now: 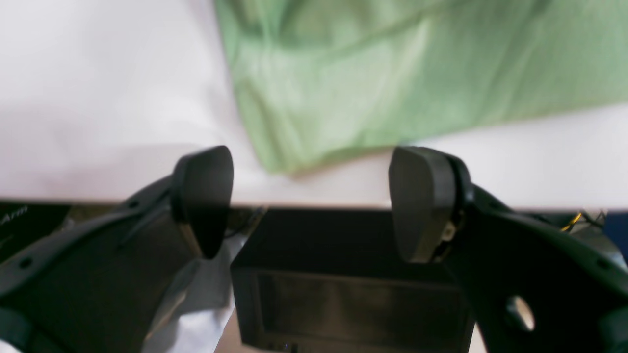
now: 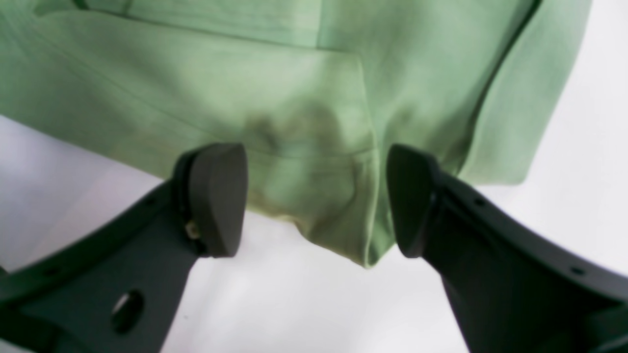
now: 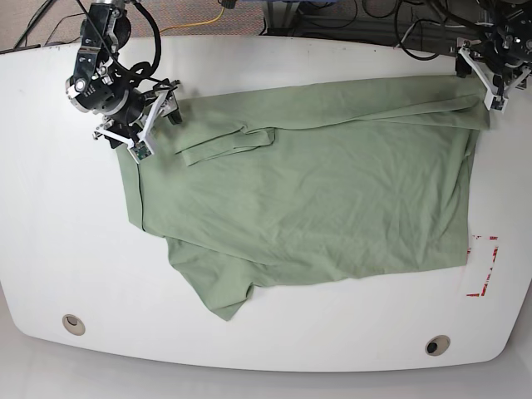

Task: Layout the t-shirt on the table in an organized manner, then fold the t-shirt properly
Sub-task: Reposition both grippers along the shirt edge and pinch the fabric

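Both grippers wide open at the far edge of the tabletop, nothing gripped, tee mid-layout.

Left gripper [image 1: 311, 203] hovers w/ jaws spread over the table [image 3: 274, 349] rim at the far corner on the base view's right, one t-shirt [image 3: 316, 195] corner just ahead of it, not touching. Right gripper [image 2: 314, 198] also has jaws apart, straddling a folded sleeve/hem corner near the far corner on the base view's left, not pinching yet afaict. Shirt lies spread across the middle but wrinkly, one sleeve flipped onto the body, far hem doubled over, so I'd say we're in the flatten step, folding not started. Next move imo: clamp both far corners and pull apart/outward. Room: lots of bare white on the near side and left; far edge is tight, and the red tape mark [image 3: 485, 266] sits just beside the hem.
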You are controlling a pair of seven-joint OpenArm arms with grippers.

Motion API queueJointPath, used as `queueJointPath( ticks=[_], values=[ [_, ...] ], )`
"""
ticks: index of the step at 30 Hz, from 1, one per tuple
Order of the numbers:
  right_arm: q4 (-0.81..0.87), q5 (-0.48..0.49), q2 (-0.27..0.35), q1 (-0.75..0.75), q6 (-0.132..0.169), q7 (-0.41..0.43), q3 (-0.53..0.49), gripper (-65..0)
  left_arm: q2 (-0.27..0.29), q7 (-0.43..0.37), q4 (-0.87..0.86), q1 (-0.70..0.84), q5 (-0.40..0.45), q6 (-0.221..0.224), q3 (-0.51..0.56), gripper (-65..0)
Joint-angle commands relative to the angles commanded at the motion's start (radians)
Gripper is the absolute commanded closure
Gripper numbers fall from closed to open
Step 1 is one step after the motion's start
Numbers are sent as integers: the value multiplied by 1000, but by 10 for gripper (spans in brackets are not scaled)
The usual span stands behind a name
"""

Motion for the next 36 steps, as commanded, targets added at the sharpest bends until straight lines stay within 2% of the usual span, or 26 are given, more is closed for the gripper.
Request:
queueJointPath(
  ticks=[11,16,28,36],
  values=[
    [0,0,-2,3,0,0,2,-425,-15,0,-44,-29,0,0,14,-131],
    [0,0,-2,2,0,0,2,-425,-21,6,11,-26,0,0,17,-39],
    [0,0,-2,6,0,0,2,-425,-21,124,219,-87,-2,0,15,-28],
    [0,0,0,8,0,0,2,-425,-55,129,216,-180,2,0,52,-28]
  ],
)
